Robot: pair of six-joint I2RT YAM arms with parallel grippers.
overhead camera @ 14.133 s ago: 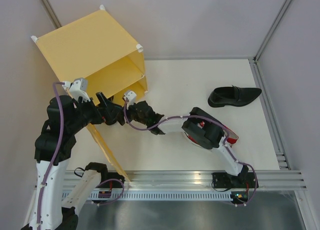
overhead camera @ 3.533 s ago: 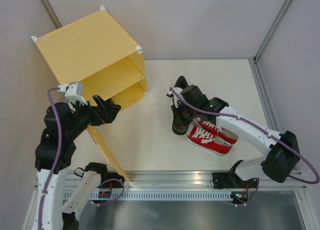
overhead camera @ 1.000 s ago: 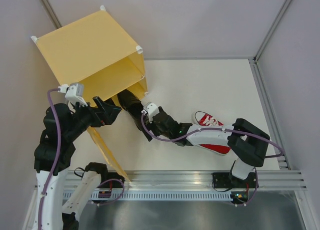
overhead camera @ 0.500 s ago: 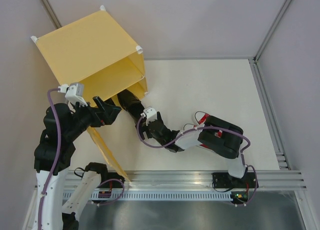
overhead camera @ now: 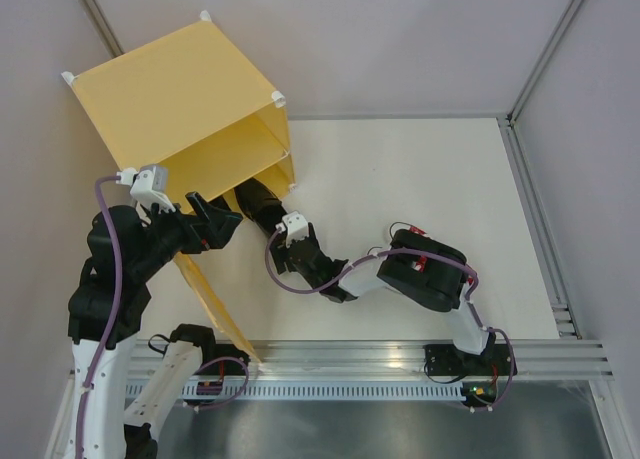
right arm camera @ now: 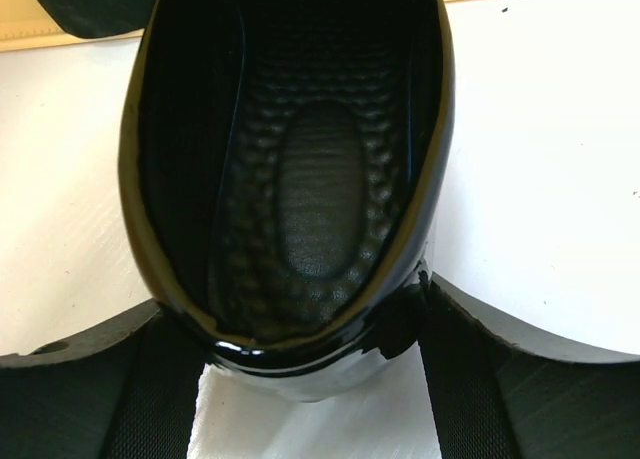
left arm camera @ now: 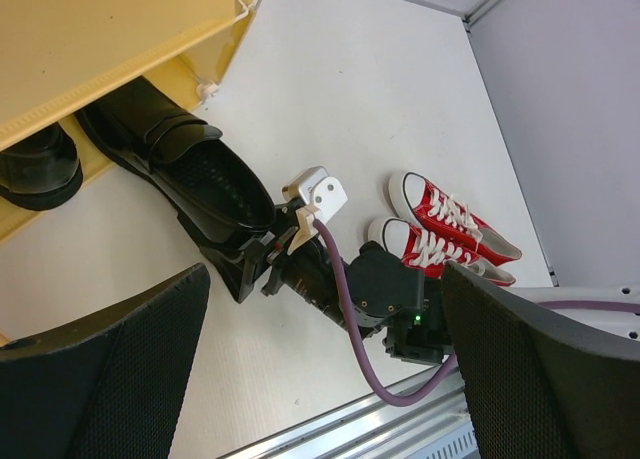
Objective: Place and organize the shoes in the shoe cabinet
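The right gripper (right arm camera: 300, 329) is clamped on the heel of the glossy black leather loafer (left arm camera: 190, 174). Best to slide it straight and level into the lower bay of the yellow-orange cube cabinet (overhead camera: 170, 89), beside its mate (left arm camera: 35, 164).

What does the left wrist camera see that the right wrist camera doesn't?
Only the left wrist view shows the red sneakers lying side by side, and the right gripper seen from outside, at the heel of the black loafer. Only the right wrist view looks straight down into that shoe, so you see its bumpy insole, with the heel sitting between the jaws. Both show the black loafer, the white table and a bit of the yellow cabinet.
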